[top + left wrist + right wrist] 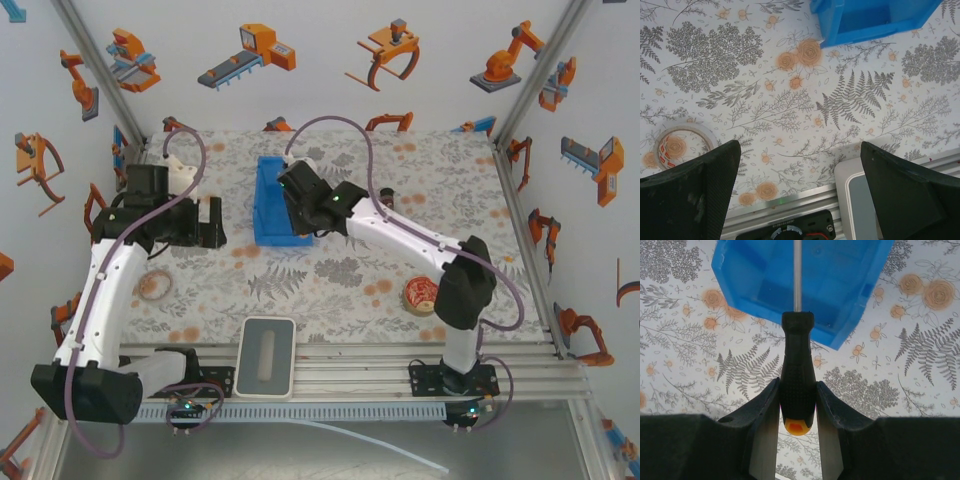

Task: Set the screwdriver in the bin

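Gripping screwdriver by black handle in right tool, with shaft over open blue bin; holding left tool spread wide above floral worktop.

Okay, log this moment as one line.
right gripper: shut on screwdriver | screwdriver: shaft over bin, not released | left gripper: open, above table

1. The screwdriver has a black handle, an orange end and a grey metal shaft;
2. the bin is bright blue throughout;
3. the worktop is white, printed with grey ferns and pale orange roses;
4. the pad is grey inside a white rim;
5. the walls are white with orange-and-grey robot drawings;
6. the cables are purple; the jaws are black.
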You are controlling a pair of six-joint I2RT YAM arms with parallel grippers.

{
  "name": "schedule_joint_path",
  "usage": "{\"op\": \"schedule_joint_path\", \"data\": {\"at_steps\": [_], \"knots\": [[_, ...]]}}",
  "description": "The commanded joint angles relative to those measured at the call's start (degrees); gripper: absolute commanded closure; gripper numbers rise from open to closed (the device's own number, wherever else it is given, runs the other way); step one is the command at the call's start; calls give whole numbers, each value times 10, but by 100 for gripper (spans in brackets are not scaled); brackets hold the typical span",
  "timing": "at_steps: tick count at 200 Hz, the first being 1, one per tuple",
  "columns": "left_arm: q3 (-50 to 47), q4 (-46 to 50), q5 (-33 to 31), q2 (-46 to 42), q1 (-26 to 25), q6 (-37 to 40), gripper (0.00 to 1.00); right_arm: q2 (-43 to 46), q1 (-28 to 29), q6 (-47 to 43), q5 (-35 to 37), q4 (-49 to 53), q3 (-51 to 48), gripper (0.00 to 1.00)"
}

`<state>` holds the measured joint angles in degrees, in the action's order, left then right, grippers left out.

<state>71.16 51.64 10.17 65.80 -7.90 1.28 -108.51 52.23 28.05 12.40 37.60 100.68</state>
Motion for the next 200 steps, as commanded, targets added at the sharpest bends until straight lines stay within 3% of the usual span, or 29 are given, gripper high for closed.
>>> {"op": "schedule_joint_path", "data": {"at_steps": [1,131,200], "knots": [[16,16,13,-16,-4,9,3,-31,3,-22,-7,-4,49,88],[19,15,22,-22,-7,-3,3,-186,-28,-18,-2,12,185,90],[17,12,13,-19,-8,2,3,-252,-48,-11,-40,13,239,90]]}}
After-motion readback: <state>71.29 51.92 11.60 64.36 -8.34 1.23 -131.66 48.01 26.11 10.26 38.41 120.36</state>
